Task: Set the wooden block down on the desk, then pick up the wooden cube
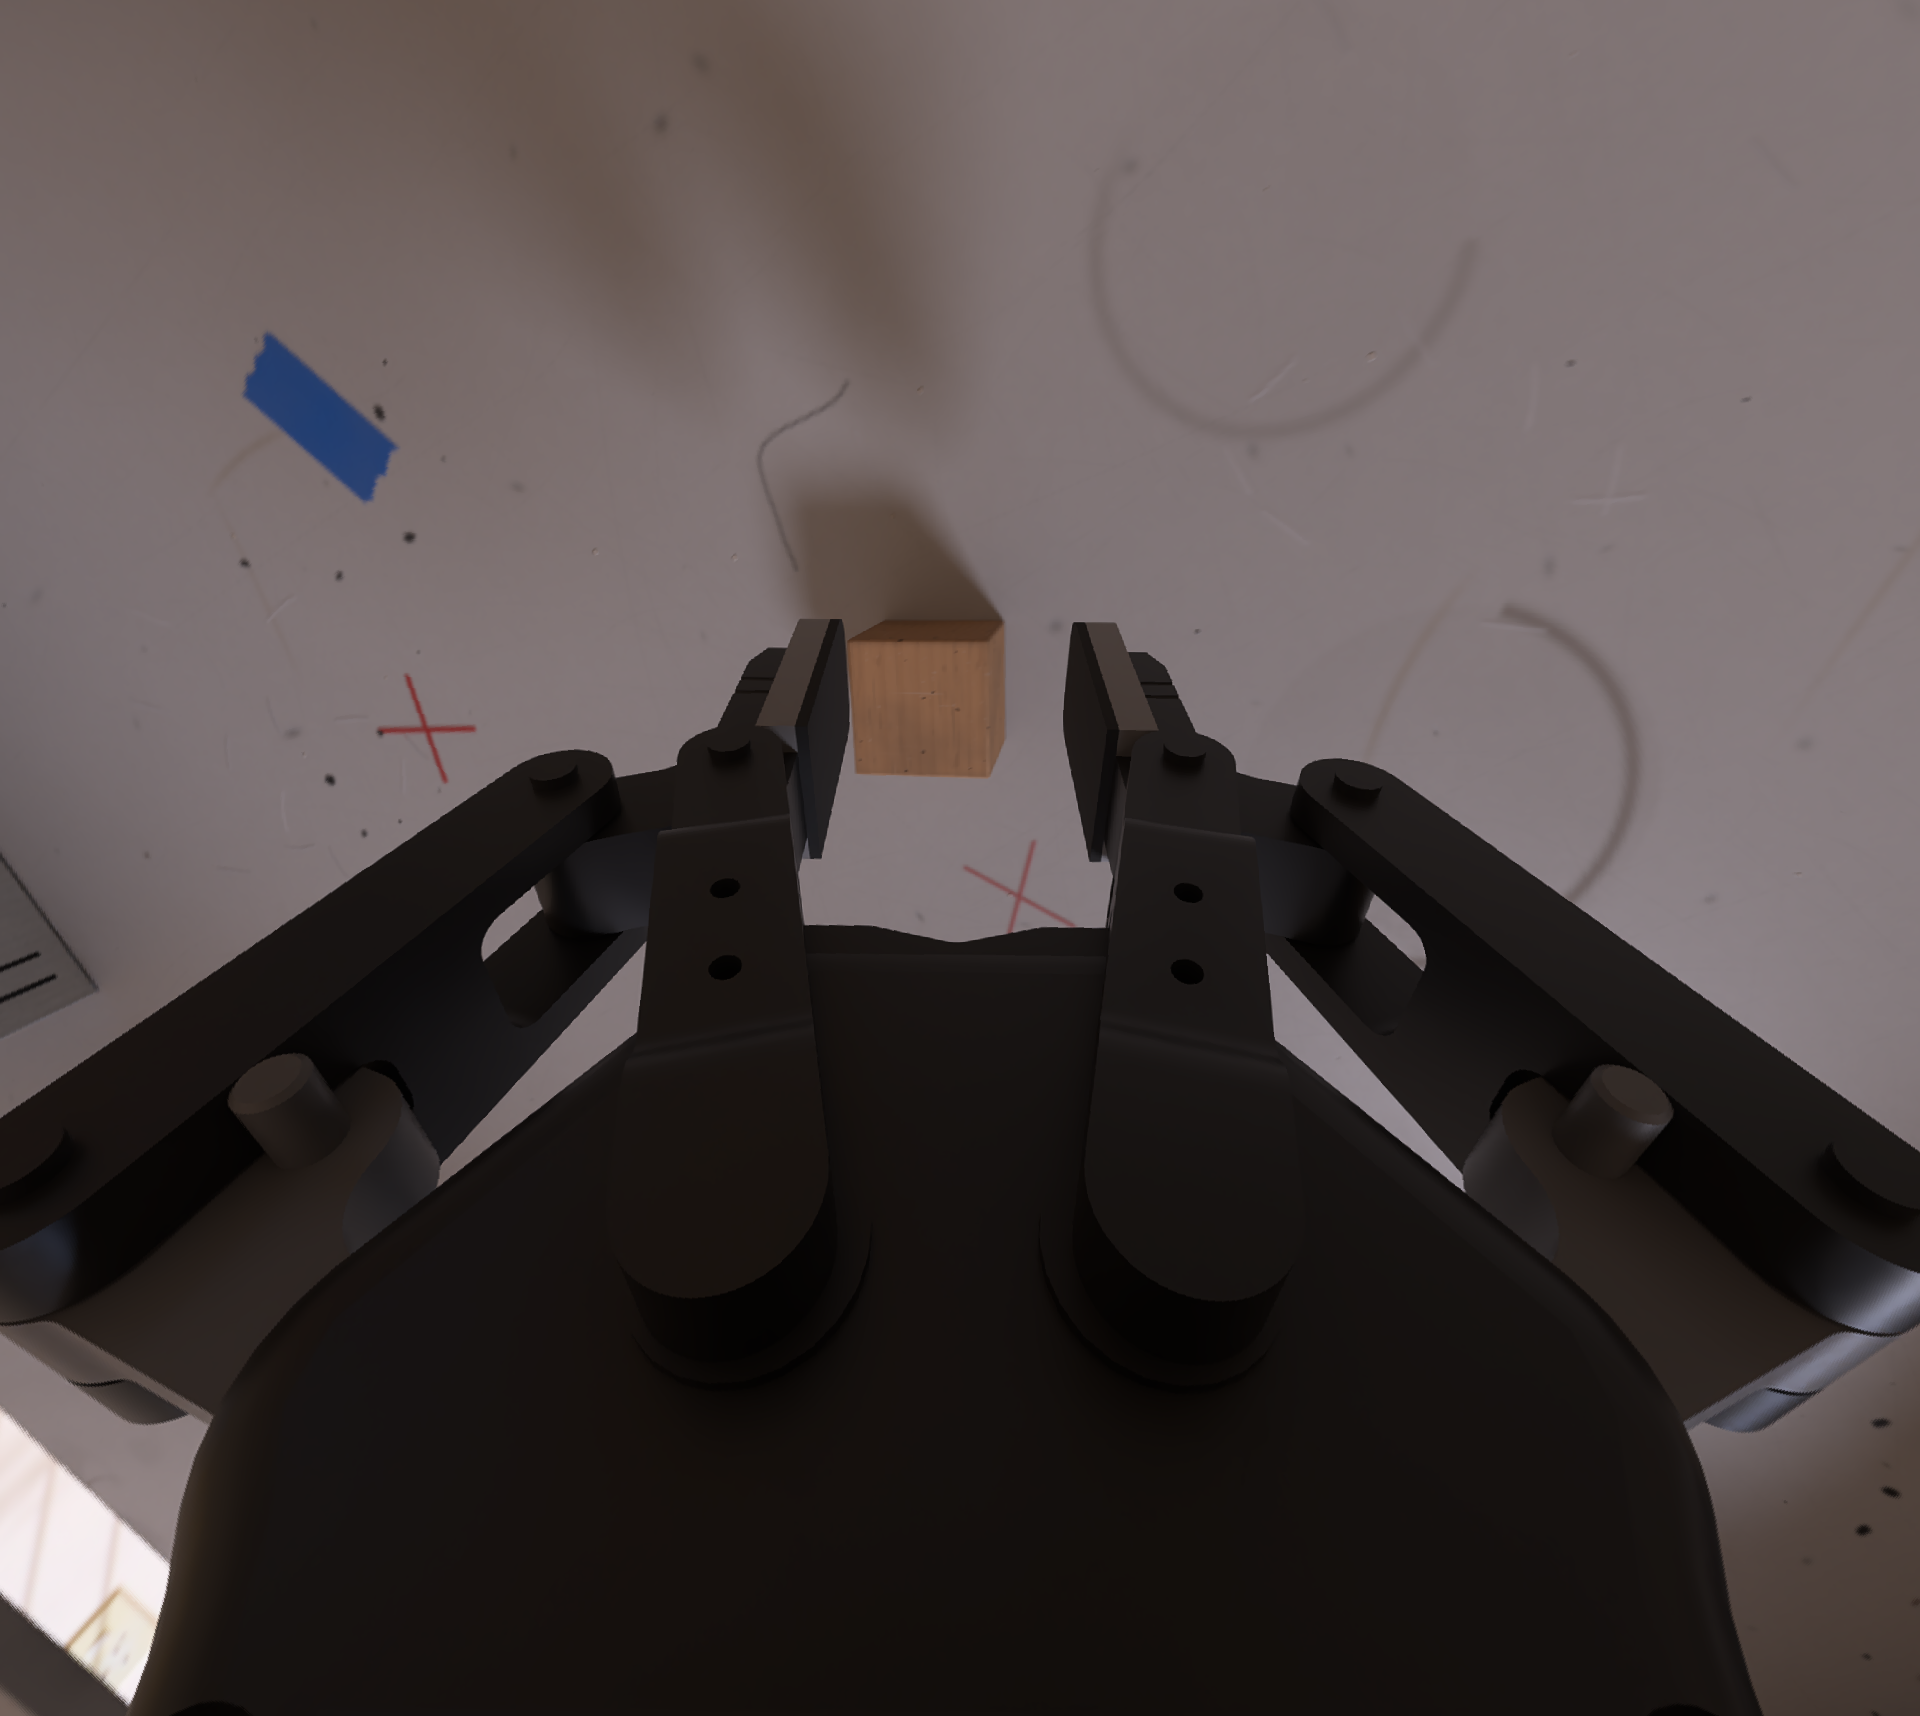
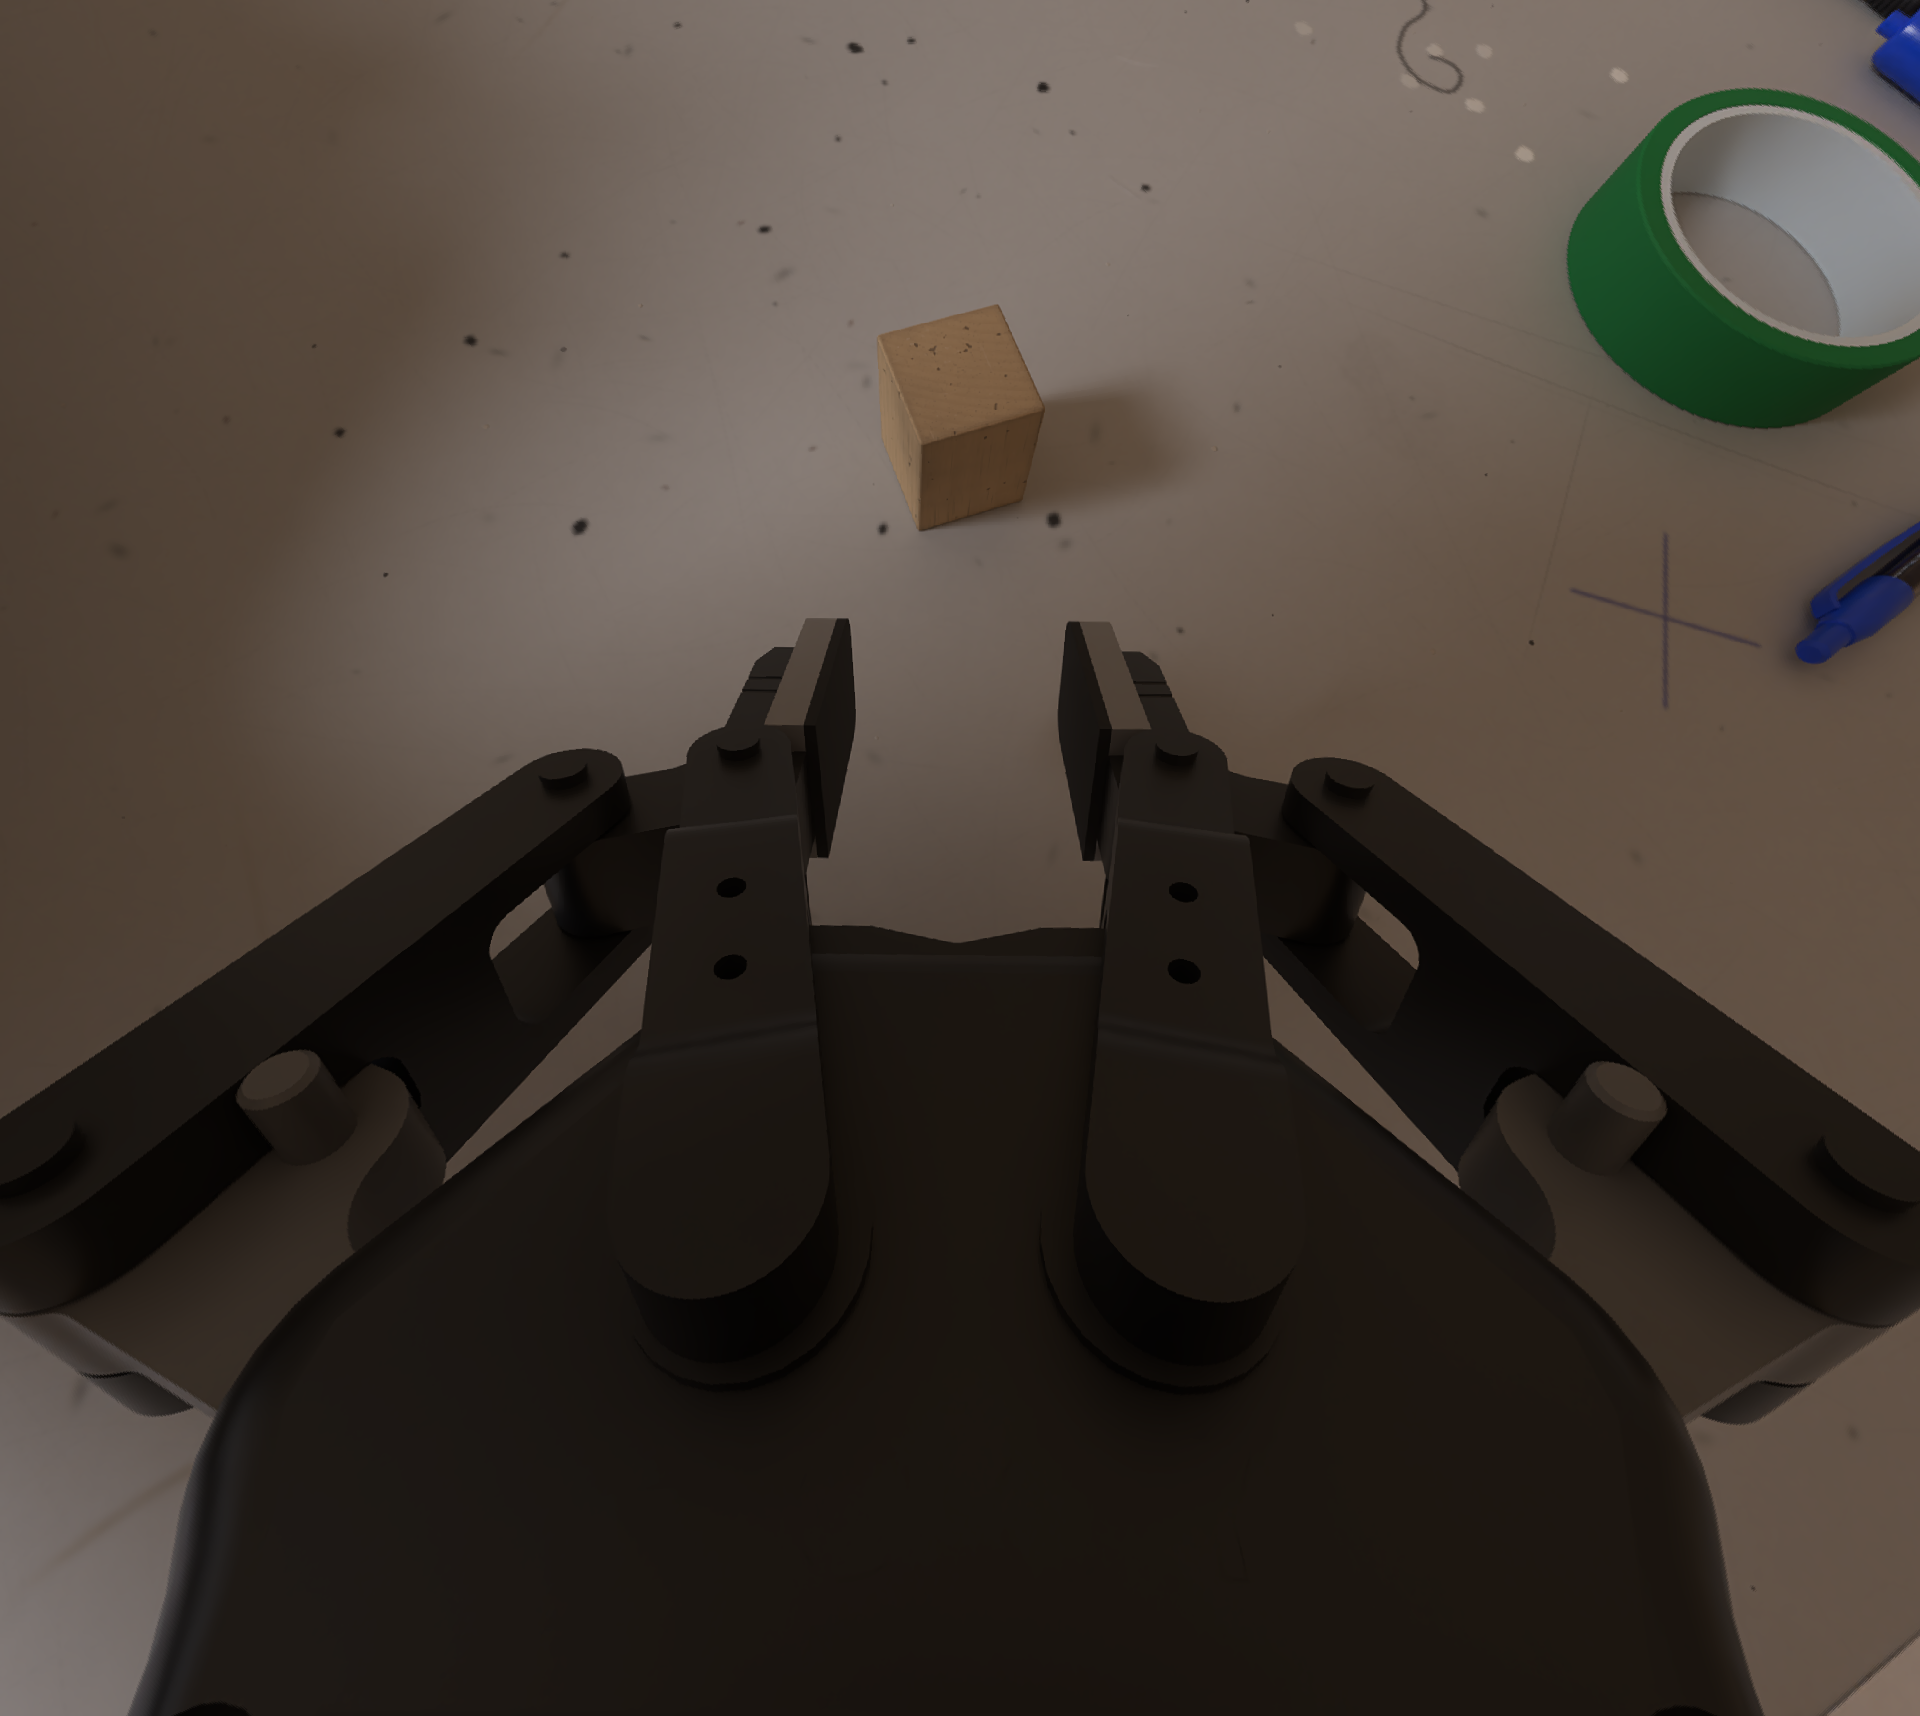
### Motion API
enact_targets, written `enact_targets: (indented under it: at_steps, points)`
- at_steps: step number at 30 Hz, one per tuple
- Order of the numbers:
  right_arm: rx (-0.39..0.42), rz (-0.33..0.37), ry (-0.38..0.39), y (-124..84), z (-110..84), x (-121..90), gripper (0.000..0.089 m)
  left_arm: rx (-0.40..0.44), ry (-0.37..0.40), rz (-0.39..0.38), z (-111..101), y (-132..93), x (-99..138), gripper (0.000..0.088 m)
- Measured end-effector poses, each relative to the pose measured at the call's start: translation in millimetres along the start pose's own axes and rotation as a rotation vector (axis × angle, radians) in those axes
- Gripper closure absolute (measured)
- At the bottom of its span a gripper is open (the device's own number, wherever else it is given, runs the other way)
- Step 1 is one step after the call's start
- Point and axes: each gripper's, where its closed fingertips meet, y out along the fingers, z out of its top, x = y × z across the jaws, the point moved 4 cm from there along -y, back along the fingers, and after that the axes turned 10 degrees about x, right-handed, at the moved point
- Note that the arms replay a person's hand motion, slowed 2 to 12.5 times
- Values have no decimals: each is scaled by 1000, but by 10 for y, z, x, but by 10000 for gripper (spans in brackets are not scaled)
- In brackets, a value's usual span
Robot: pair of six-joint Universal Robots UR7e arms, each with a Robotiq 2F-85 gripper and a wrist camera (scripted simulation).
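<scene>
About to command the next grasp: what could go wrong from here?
1. In the left wrist view, the light wooden block sits off-centre beside one pad of the open left gripper; lifting could nudge it.
2. The open right gripper hovers short of the tan wooden cube, which is turned slightly; closing may twist it.

Beside the tan, faintly grained cube (image 2: 958, 417) on the grey, black-speckled desk (image 2: 520, 212) sit a green tape roll (image 2: 1745, 264) with a white core, blue pens (image 2: 1860, 596), and black grippers (image 2: 956, 731).
</scene>
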Motion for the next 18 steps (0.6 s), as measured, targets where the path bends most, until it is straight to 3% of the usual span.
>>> enact_targets:
  at_steps: [18]
  points:
    - [29,10,16,20,-12,-10,550,-226,-92,-34,-192,192,-86,471]
